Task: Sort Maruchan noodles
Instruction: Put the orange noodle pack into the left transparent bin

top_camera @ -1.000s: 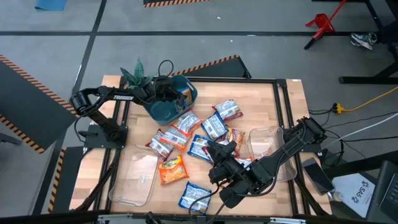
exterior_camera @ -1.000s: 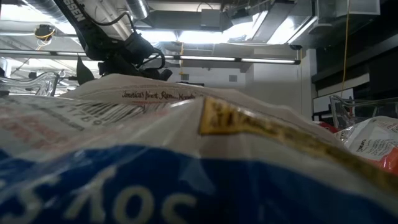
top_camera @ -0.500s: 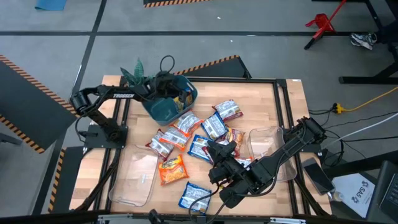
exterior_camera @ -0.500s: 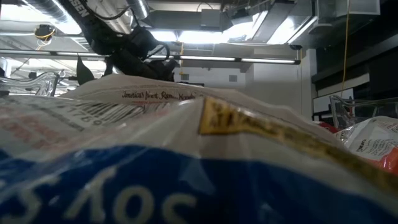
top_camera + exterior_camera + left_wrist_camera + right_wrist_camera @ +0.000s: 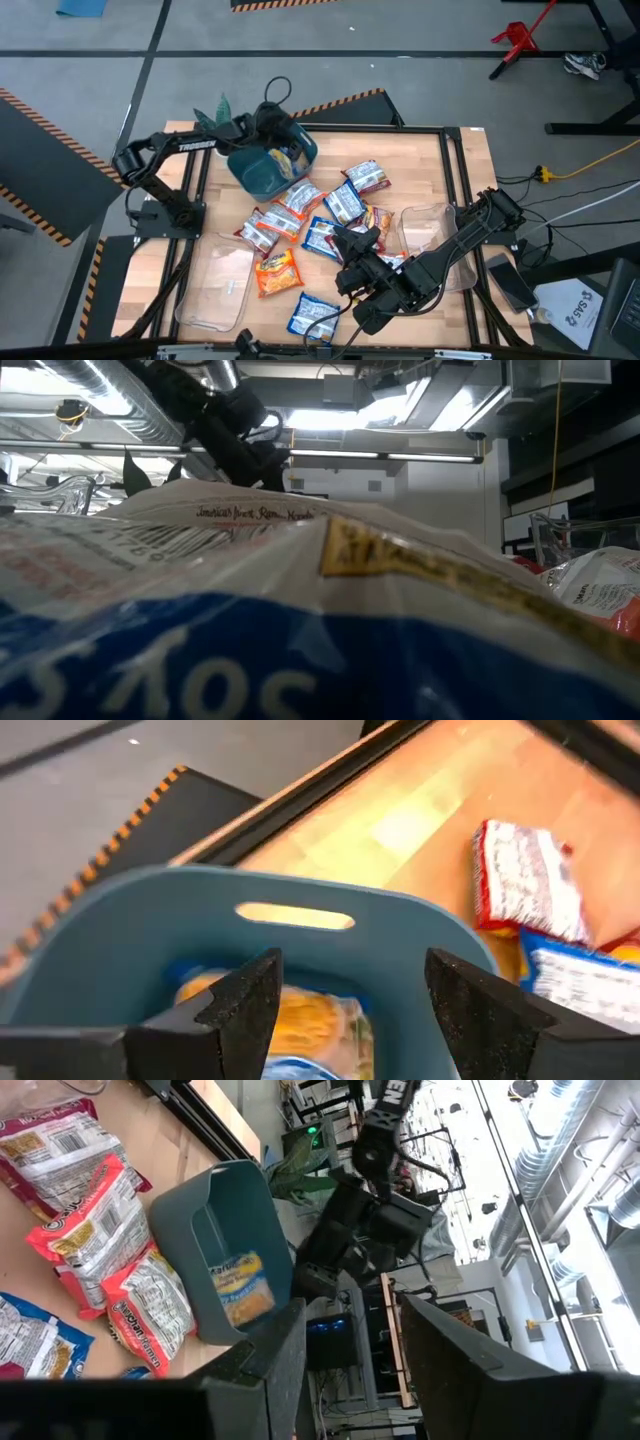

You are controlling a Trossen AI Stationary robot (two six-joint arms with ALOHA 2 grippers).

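Overhead first: a light wooden table in a black frame sits on grey concrete floor, with orange-and-black hazard tape at the left edge. Maruchan noodles lie loose across the middle of the table in red, blue and orange wrappers, and one orange packet lies beside a clear tray at the near left. Another clear tray sits on the right. The teal bin stands at the far left of the pile with packets in it, and the left gripper hangs over its far rim. The right gripper sits high over the packets in the middle.

Low view is pretty much blocked by a blue-white packet right against the lens. Behind it you get ceiling lights, ducts and the left arm up high.

Left wrist view: fingers spread wide with nothing in them, just above the bin, with an orange-yellow packet inside. A red-white packet lies on the wood past it.

Right wrist view: fingers parted and empty. Beyond are red packets, the tilted-looking bin, and a cluttered room full of gear.
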